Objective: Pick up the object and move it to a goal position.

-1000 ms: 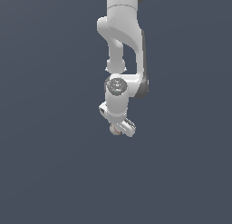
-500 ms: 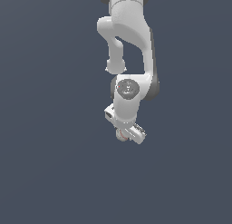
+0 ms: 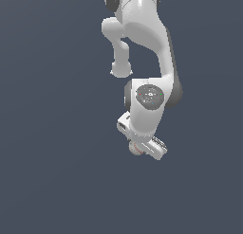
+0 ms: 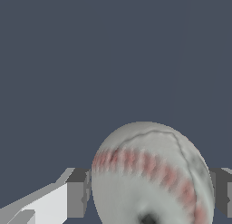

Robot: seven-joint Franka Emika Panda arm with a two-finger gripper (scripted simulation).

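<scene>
Below me the floor (image 3: pixel 52 181) is one flat dark blue-grey surface in both views. I can make out no object resting on it, and no edge or mark.

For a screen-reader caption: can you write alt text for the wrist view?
An off-white ball with red seam stitching fills the lower part of the frame, sitting between the gripper fingers, which press against its two sides. Behind it is plain dark blue-grey background.
</scene>
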